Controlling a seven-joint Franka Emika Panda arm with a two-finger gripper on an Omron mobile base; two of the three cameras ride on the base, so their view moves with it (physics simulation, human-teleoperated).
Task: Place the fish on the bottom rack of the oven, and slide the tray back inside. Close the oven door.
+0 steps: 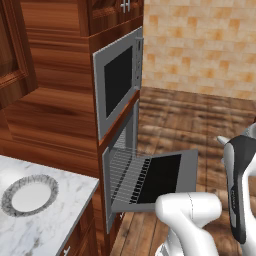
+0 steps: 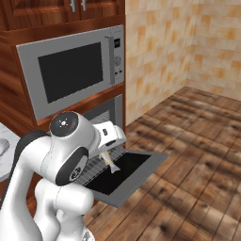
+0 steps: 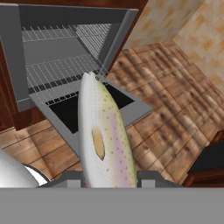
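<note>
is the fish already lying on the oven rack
No, the fish hangs in the hand, above the open oven door.

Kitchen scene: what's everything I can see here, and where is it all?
Oven: one, grey frame, set low in red-brown wood, open.
Oven door: one, grey with dark glass, folded down flat.
Bottom rack: one, silver wire, pulled partly out over the door.
Upper rack: one, silver wire, inside the oven.
Microwave: one, grey with black window, above the oven, shut.
Fish: one, pale silver with pinkish flank, held above the open door.
Plate: one, white with grey rim, on the marble counter.
Floor: brown wood planks.
Wall: tan tiles.
Arm: one, white with dark joints.
Gripper: one, closed on the fish.
</note>
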